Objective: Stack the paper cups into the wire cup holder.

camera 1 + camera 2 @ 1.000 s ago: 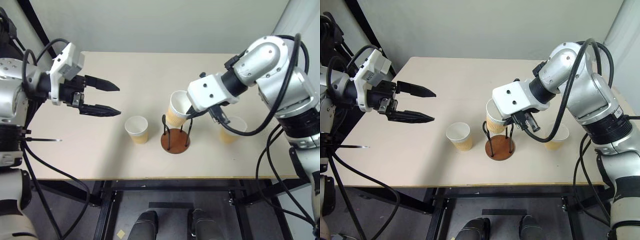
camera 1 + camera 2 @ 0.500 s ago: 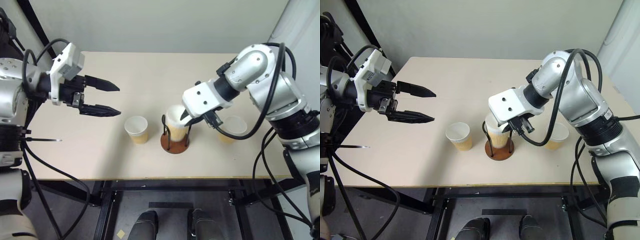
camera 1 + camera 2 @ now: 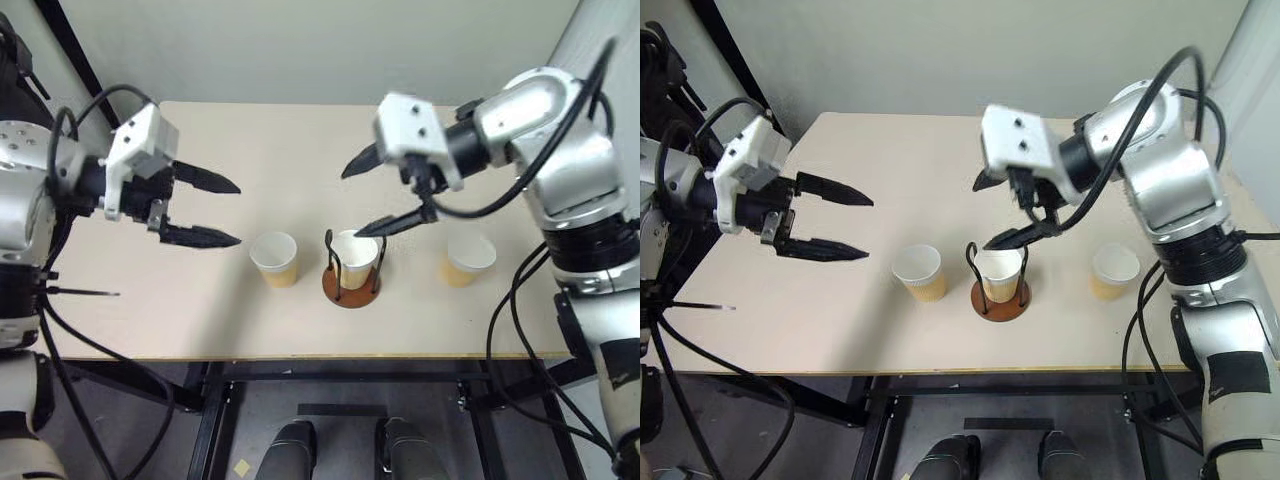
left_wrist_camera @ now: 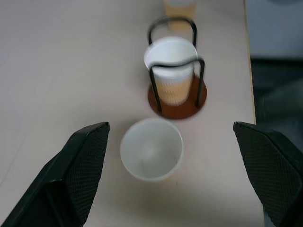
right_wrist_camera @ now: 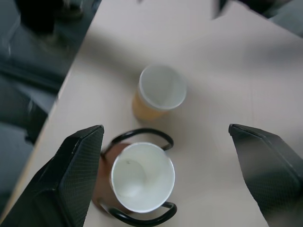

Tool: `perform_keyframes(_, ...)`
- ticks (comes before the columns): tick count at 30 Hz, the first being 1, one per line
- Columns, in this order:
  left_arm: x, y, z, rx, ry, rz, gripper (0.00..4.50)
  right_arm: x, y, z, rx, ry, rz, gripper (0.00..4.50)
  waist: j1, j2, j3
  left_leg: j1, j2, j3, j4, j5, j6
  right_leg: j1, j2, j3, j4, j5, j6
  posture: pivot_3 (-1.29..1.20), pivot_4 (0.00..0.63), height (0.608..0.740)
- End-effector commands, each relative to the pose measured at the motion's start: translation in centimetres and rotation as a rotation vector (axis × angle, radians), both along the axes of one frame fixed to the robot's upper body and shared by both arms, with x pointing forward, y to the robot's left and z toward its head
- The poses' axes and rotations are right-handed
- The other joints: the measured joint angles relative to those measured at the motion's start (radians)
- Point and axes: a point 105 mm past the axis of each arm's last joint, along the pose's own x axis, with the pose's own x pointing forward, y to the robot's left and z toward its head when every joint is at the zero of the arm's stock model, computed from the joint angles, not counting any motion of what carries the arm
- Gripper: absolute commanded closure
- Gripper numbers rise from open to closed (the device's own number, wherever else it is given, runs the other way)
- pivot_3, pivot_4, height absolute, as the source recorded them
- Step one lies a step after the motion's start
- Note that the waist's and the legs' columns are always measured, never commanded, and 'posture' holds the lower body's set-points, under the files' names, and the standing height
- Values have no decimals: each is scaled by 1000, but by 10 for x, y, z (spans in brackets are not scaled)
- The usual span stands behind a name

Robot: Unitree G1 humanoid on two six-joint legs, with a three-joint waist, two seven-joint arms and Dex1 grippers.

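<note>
Beige counter (image 3: 250, 320) on black metal frame (image 3: 210, 420), plain pale wall (image 3: 300, 50) behind, dark floor (image 3: 340, 395) below, black post (image 3: 65, 50) at left.

The left gripper (image 3: 225, 209) hovers over the table's left part, fingers spread wide and empty. The right gripper (image 3: 366, 194) hangs above the table's middle, reaching leftward, fingers wide apart, empty.
</note>
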Motion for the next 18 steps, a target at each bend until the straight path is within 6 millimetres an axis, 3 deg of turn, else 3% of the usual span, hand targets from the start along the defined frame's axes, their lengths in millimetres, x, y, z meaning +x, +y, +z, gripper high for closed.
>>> perform_keyframes(1,-9,7,-11,243,-92,-46,0,-23,-9,20,74,77,23,27,0,0,0,-1,0,0,0,0,0,-1,0,0,0,0,0,0,150,740)
perform_keyframes(5,-6,14,-21,363,-141,-35,0,-33,-19,22,87,150,15,27,1,0,0,-1,0,-1,0,0,0,-1,1,0,2,-2,1,0,150,740)
perform_keyframes(18,5,6,-39,433,-160,-84,0,-45,-35,27,84,232,-19,27,1,0,0,0,0,-1,0,0,-1,-2,0,1,3,-1,-1,0,150,740)
